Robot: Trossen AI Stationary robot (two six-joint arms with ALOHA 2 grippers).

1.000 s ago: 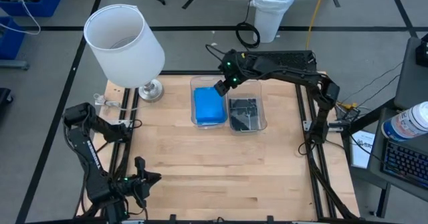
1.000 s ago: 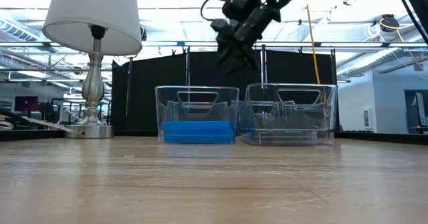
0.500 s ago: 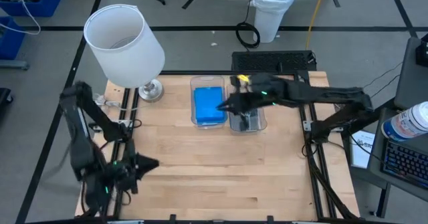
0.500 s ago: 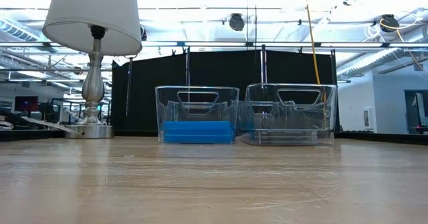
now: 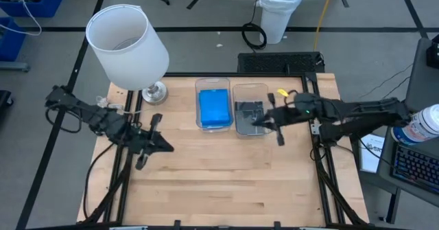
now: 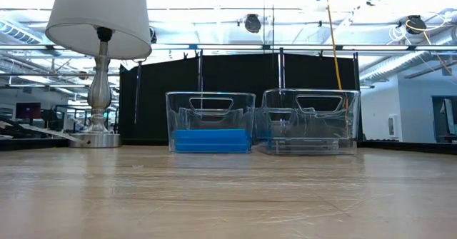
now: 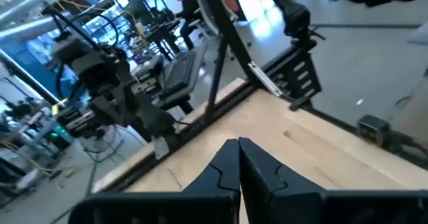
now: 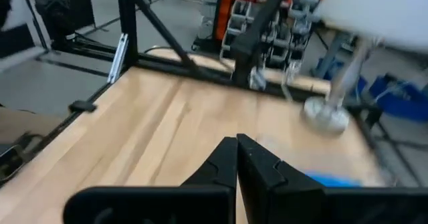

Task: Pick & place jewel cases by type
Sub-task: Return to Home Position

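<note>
Two clear bins stand side by side at the table's far middle. The left bin holds bright blue jewel cases, a flat stack resting on the bin's floor. Dark jewel cases lie flat in the right bin. My right gripper hovers shut and high over the right bin's near end, pointing toward the table's left; its fingertips meet with nothing between them. My left gripper is shut and empty above the table's left part, its fingertips closed together.
A table lamp with a white shade stands on its silver base at the far left corner. Bare wooden table lies in front of the bins. Black frame rails run along the left and right edges.
My right gripper has drawn away from above the blue bin, toward the table's right and near edges, and now hangs over the right bin's near end. My left arm has swung up from the near left corner toward the far edge, its gripper tipping from down to nearly level.
</note>
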